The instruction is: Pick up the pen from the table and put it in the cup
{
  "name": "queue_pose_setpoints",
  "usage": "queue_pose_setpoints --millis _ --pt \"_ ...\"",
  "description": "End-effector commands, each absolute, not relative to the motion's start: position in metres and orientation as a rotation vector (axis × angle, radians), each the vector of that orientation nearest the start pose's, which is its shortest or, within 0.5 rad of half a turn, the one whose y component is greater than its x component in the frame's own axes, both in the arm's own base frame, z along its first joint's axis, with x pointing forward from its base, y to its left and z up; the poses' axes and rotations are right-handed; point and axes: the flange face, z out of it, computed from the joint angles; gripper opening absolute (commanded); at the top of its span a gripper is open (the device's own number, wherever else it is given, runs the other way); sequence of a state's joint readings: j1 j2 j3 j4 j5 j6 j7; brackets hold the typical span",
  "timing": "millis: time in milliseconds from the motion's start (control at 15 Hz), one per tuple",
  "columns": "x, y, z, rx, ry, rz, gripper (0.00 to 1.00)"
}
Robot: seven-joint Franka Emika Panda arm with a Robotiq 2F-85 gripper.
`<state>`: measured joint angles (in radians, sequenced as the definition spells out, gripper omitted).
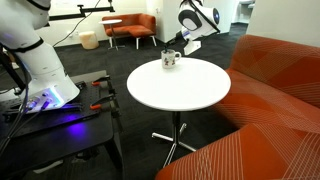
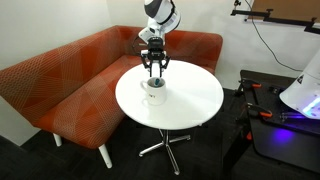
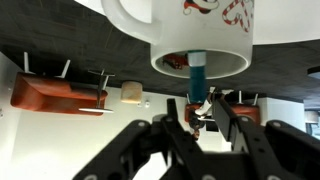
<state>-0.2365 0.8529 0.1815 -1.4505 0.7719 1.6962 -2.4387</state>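
Pen, a slim teal stick, pokes into the round white ceramic cup; my gripper straddles its end, and it's loose, not clamped.

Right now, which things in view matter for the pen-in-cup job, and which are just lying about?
Job: pen, cup, table, claw.
Lying about: orange sofa, dark workbench, orange armchair.

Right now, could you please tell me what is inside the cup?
In the wrist view the teal pen pokes out of the cup toward the gripper. Its lower end and the cup's bottom are hidden in shadow.
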Motion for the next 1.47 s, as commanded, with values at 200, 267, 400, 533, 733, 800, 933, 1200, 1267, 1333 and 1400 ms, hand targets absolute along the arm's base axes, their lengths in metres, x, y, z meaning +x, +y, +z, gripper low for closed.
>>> queue_pose_setpoints --millis 200,267,400,533,733,800,933,1200,1267,1333,1400 --pt "0.667 0.011 0.199 -1.173 -1.880 -0.770 0.98" --pt "0.666 0.011 0.204 -1.174 -1.888 -0.775 1.00" --pt "0.663 0.008 0.219 -1.180 -1.911 -0.787 1.00" --pt "0.660 0.007 0.238 -1.187 -1.935 -0.793 1.00" --pt "0.653 0.004 0.268 -1.213 -1.967 -0.784 1.00" --pt "0.651 0.003 0.277 -1.223 -1.979 -0.779 1.00" --pt "0.647 0.001 0.291 -1.217 -2.003 -0.778 1.00" --pt "0.653 0.000 0.293 -1.213 -2.004 -0.790 1.00" --pt "0.653 0.000 0.296 -1.213 -2.008 -0.791 1.00" --pt "0.653 -0.001 0.295 -1.215 -2.008 -0.789 1.00" --pt "0.653 -0.001 0.292 -1.216 -2.005 -0.786 1.00"
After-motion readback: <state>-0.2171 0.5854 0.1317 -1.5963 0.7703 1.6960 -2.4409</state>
